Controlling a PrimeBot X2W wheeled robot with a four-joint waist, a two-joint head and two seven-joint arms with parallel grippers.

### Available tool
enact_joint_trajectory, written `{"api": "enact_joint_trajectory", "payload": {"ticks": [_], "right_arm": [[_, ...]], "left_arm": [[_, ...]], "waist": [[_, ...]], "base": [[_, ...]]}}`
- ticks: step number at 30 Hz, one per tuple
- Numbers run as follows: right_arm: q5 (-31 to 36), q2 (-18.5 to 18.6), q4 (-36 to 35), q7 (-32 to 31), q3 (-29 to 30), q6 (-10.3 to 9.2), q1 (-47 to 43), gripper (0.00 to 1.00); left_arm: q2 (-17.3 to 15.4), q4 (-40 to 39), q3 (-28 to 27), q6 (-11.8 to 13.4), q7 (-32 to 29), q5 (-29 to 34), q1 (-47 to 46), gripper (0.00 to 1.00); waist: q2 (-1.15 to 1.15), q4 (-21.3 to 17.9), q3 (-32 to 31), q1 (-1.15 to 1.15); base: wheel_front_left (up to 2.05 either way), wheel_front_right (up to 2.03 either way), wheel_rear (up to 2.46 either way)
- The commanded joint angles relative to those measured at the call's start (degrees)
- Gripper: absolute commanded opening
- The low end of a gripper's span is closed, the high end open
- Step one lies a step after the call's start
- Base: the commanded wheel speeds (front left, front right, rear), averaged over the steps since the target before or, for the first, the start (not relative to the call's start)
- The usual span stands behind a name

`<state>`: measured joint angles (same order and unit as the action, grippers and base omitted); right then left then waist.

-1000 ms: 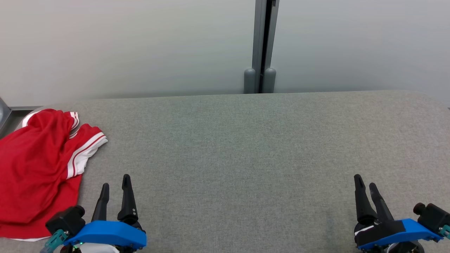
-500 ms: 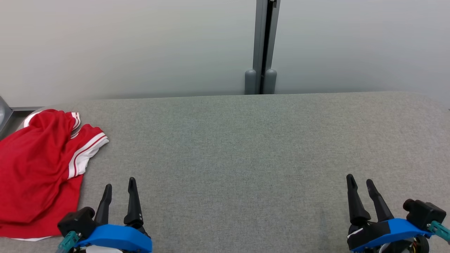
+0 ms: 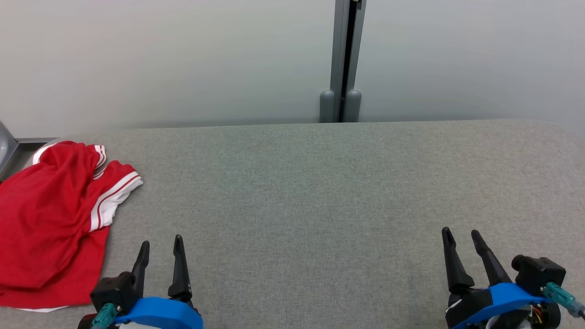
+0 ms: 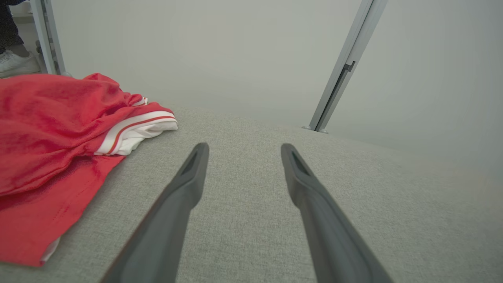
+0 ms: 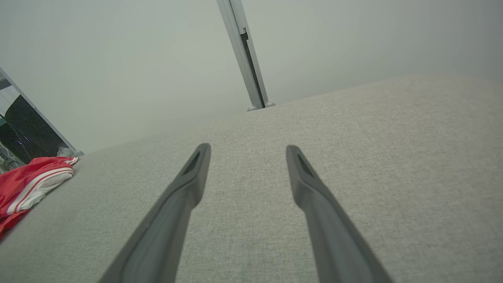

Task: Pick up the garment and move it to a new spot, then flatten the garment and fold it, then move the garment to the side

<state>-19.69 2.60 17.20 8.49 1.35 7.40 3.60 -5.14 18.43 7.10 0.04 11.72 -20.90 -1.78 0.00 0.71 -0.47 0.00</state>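
Left gripper (image 3: 162, 242) low at near left, fingers apart, empty, pointing toward the far wall. Right gripper (image 3: 460, 232) at near right, likewise spread and empty. Crumpled red garment (image 3: 50, 214) on grey table (image 3: 320, 192), left edge, near left gripper, not touching.

The left gripper (image 3: 162, 240) has slid toward 4 o'clock in the head view, sinking lower at the bottom edge. The right gripper (image 3: 460, 230) has moved toward 9 o'clock, inward from the picture's edge. Each has turned a little, so its two fingers now show more side by side. The whole head view has also shifted: the post (image 3: 347, 59) and the garment (image 3: 50, 214) sit slightly further toward 3 o'clock, which is the camera turning, not them moving.
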Motion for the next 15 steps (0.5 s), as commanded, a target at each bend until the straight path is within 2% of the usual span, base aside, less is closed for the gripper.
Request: {"api": "enact_joint_trajectory", "payload": {"ticks": [1,15], "right_arm": [[1.35,0.42,-0.57,0.4,-0.16,0.12,0.19,1.0],[7.39,0.44,-0.84,1.32,-0.11,0.14,-0.28,1.0]], "left_arm": [[-0.32,0.04,0.27,0.26,0.5,1.09,-0.09,1.0],[-0.25,1.29,1.04,0.62,1.97,4.61,0.06,1.0]], "waist": [[0.0,0.0,0.0,0.0],[0.0,0.16,0.11,0.0]], "base": [[0.0,0.0,0.0],[0.0,0.0,0.0]]}}
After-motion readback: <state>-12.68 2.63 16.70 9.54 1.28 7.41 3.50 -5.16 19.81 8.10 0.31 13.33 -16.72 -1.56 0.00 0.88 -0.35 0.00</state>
